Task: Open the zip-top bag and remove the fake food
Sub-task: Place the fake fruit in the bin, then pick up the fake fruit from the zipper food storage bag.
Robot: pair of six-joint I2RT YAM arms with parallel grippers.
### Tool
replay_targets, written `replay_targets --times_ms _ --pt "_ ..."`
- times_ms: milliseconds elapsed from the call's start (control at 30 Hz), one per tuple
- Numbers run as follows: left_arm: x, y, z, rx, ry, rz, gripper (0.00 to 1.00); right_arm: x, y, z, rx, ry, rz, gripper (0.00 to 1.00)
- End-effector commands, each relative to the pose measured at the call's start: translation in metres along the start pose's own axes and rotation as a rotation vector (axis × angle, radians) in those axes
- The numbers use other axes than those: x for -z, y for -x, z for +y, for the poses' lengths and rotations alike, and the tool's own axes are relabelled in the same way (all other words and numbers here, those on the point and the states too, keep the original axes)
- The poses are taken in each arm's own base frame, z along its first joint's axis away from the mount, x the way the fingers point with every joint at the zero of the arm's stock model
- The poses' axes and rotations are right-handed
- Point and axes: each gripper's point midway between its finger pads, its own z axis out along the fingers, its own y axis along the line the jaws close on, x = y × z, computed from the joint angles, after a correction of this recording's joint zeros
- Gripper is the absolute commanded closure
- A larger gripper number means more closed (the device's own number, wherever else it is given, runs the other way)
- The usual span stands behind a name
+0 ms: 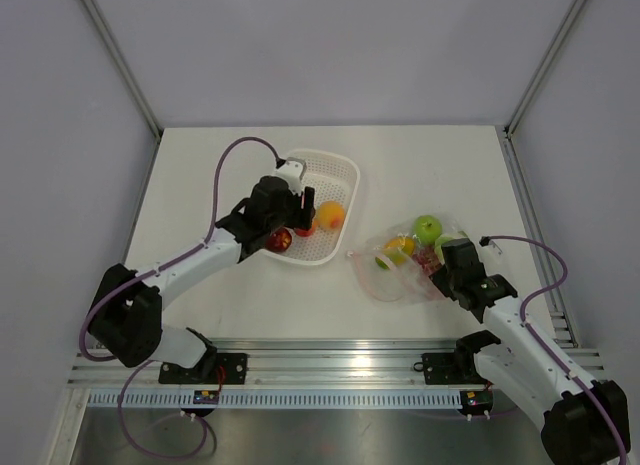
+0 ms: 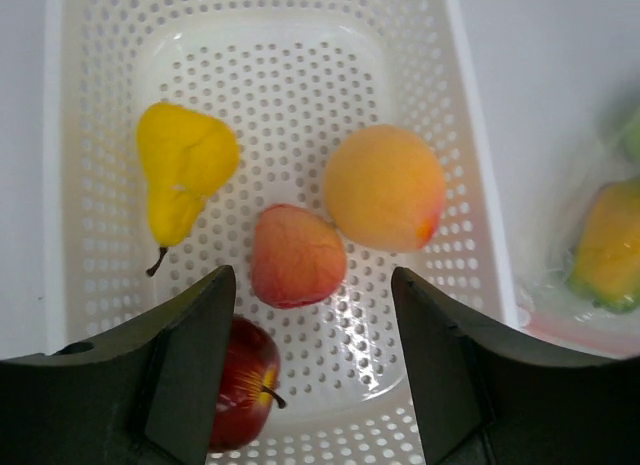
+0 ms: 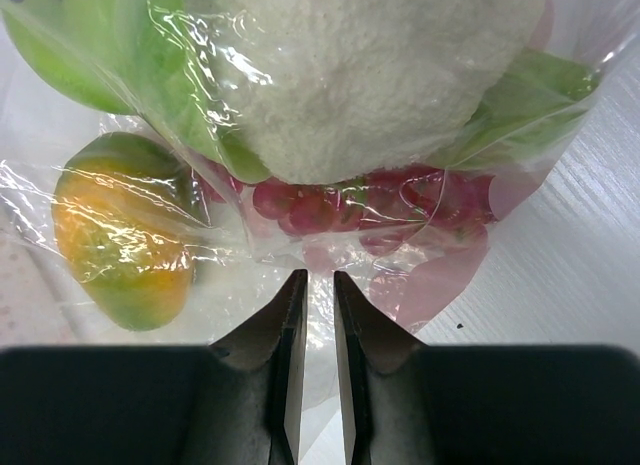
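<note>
The zip-top bag (image 1: pixel 392 277) lies crinkled on the table at the right, with fake food inside: a green apple (image 1: pixel 428 227), an orange-green piece (image 3: pixel 125 245), a pale leafy white piece (image 3: pixel 370 75) and dark red grapes (image 3: pixel 330 207). My right gripper (image 3: pixel 320 277) is nearly shut over the bag, holding nothing. My left gripper (image 2: pixel 310 275) hangs open over the white basket (image 2: pixel 480 185), nothing between its fingers. Under it in the basket lie a yellow pear (image 2: pixel 185 165), an orange peach (image 2: pixel 385 185), a pinkish-red piece (image 2: pixel 297 255) and a red apple (image 2: pixel 240 395).
The basket (image 1: pixel 335 170) stands at the table's middle back, left of the bag. Metal rails run along the table's near and right edges. Walls close in the table at the back and sides.
</note>
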Motion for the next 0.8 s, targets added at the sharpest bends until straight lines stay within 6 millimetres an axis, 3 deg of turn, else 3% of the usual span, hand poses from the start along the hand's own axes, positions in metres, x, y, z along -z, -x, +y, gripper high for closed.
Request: replay_targets --times_ms 0,133,300,567,767 --pt "0.013 0.032 -0.047 -0.052 -0.105 -0.18 0.35 0.005 0.004 0.01 -0.019 0.039 -0.013 0.77" --pt "0.017 0.027 -0.074 -0.161 -0.096 -0.161 0.38 0.01 0.011 0.014 -0.038 0.061 -0.041 0.73" --pt "0.029 0.026 -0.103 -0.167 -0.157 -0.156 0.41 0.021 0.025 0.024 -0.04 0.088 -0.079 0.61" --pt "0.06 0.031 -0.115 -0.111 -0.217 -0.205 0.42 0.038 0.043 0.063 -0.034 0.148 -0.079 0.56" --pt "0.065 0.017 -0.12 -0.112 -0.223 -0.172 0.42 0.025 0.044 0.079 -0.022 0.107 -0.045 0.55"
